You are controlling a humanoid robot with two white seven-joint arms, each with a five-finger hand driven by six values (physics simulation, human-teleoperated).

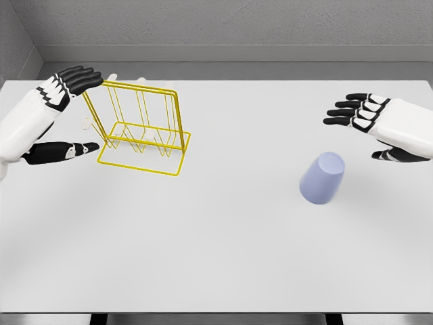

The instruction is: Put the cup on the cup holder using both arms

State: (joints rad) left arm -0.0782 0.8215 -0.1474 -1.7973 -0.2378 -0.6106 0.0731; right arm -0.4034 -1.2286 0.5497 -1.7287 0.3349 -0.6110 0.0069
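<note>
A pale lavender cup point(322, 179) stands upside down on the white table point(216, 257), right of the middle. A yellow wire cup holder point(142, 128) stands at the back left. My left hand point(71, 112) is open right beside the holder's left end, fingers above near its top rail and thumb low by its base, holding nothing. My right hand point(362, 128) hovers open up and to the right of the cup, fingers spread toward the left, a short gap away from it.
The grey back wall point(230, 30) runs behind the table's far edge. The table's front edge point(216, 313) lies along the bottom of the picture.
</note>
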